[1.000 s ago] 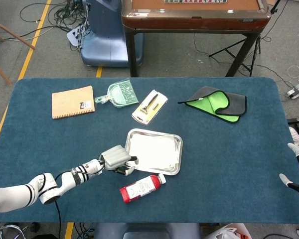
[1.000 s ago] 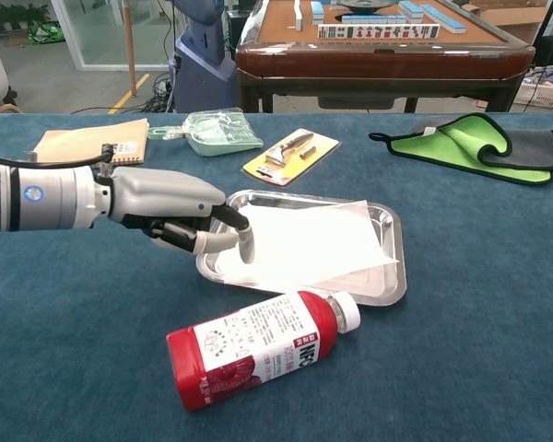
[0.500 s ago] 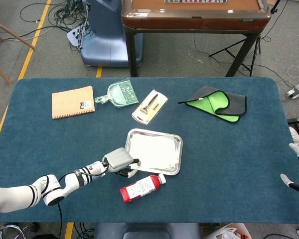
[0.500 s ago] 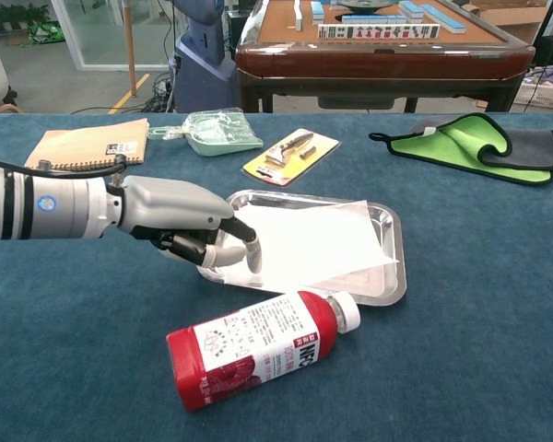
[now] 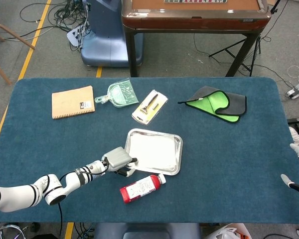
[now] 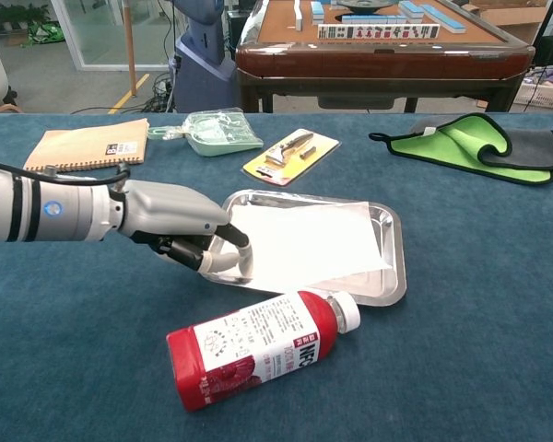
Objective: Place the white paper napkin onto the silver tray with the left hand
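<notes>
The tray (image 6: 398,267) sits near the middle of the blue surface (image 5: 229,159), well in from every edge. The napkin (image 6: 304,241) lies flat inside it, filling most of the floor; its right corner lies on the tray's right wall. Just in front of the tray's near rim lies a red bottle (image 6: 258,346) on its side, cap toward the tray, close to but apart from it. Open cloth stretches to the right of the tray as far as the surface's right edge, and to the left out to the left edge.

Behind the tray, apart from it, are a razor pack (image 5: 150,106), a green dustpan (image 5: 118,94) and a notebook (image 5: 73,101); a green-and-grey cloth (image 5: 217,103) lies toward the far right.

The left arm reaches in low from the left, forearm nearly level with the surface. The left hand (image 6: 180,226) is at the tray's near-left corner, palm down, fingers (image 6: 235,261) curled downward over the rim with their tips on or just above the napkin's near-left edge; whether they pinch the paper cannot be told.

The right hand (image 5: 298,167) shows only partly at the right edge of the head view, off the surface; its fingers cannot be read.
</notes>
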Motion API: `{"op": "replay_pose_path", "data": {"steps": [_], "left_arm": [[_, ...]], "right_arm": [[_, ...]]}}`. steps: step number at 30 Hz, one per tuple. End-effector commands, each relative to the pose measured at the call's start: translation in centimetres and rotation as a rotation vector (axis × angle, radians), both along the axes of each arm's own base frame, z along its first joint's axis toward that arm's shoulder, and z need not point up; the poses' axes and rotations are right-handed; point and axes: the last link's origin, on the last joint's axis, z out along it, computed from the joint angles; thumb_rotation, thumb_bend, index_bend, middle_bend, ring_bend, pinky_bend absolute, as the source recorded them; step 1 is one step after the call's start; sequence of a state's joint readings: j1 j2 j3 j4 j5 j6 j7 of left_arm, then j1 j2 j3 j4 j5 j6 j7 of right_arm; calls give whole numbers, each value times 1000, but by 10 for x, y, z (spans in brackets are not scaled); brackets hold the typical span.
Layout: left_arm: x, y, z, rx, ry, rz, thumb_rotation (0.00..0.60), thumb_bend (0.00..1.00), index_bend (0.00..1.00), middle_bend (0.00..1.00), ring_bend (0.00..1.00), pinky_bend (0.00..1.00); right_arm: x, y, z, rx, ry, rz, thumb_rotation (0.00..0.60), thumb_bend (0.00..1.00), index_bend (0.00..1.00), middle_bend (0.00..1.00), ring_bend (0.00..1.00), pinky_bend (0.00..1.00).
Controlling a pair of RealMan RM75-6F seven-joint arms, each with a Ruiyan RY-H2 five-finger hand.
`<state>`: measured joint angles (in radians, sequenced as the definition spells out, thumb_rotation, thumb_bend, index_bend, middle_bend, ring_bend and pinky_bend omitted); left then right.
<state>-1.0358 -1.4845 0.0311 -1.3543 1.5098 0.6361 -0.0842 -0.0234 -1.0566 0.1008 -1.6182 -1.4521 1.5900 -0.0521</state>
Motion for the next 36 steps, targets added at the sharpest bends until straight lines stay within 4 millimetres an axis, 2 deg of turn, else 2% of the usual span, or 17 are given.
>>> {"op": "replay_pose_path", "data": {"steps": [1,15,28,36], "left_arm": [[-2,2,0,9,8,1,44,479,295,1000,1000,1000],[-9,10,3,59,36,-4,46,478,296,1000,1000,1000],[1,11,11,109,-70,23,60,477,296,1000,1000,1000],[-7,17,29,194,-134,73,68,473,289,1000,998,1000]], "right_arm": [[0,0,0,-1,0,-1,600,50,203,258,139,143],[2,1,0,-3,1,0,600,51,203,258,139,143],[2,3,2,-12,2,2,600,50,203,258,139,143],[3,3,5,-18,6,8,600,50,203,258,139,143]]}}
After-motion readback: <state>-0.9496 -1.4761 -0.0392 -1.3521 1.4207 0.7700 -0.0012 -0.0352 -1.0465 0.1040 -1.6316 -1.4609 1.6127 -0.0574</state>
